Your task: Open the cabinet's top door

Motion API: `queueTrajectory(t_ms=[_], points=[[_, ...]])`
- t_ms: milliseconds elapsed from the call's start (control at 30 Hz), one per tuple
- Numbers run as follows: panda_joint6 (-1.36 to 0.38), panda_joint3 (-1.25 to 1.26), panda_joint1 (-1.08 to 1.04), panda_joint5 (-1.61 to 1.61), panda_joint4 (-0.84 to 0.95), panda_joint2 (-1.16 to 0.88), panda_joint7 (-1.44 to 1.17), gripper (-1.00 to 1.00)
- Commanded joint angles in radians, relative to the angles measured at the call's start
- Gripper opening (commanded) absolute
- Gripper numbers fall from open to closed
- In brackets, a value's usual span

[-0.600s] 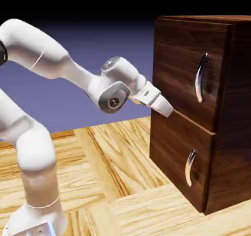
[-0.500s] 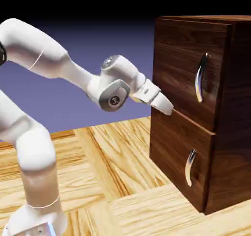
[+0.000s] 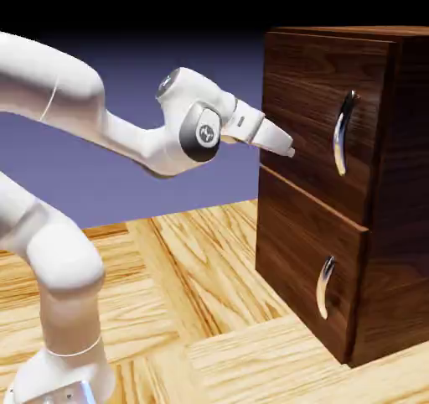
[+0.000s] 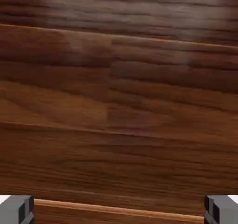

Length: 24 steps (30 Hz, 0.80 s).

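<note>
The cabinet (image 3: 343,189) stands on the wooden table (image 3: 209,310), a boxy walnut-grain unit that looks rigid and heavy, unlikely to shift under a pull. Both of its front panels sit flush and closed, so nothing can be said of any contents. The top door (image 3: 323,109) occupies the cabinet's upper front, above the lower panel (image 3: 310,260). Judged stiff and smooth-faced, it offers no purchase on the bare wood; the sensible hold is its long curved chrome handle (image 3: 342,132), which looks hard and slippery and wants a firm, square grip. The lower panel's shorter handle (image 3: 323,287) is not the target. The gripper (image 3: 289,152) sits at the door's near edge, well short of the long handle. Its jaws are spread wide, holding nothing; the hand view shows only wood.
</note>
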<state>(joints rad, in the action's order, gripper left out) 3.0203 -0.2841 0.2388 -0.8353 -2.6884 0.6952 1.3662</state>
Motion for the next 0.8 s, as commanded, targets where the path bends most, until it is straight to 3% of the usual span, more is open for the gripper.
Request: queueTrajectory(t_ms=[0, 767], points=[[-0.001, -0.015, 0.012, -0.044, 0.006, 0.007, 0.033, 0.00], [-0.021, -0.355, 0.283, -1.044, 0.152, 0.156, 0.781, 0.00]])
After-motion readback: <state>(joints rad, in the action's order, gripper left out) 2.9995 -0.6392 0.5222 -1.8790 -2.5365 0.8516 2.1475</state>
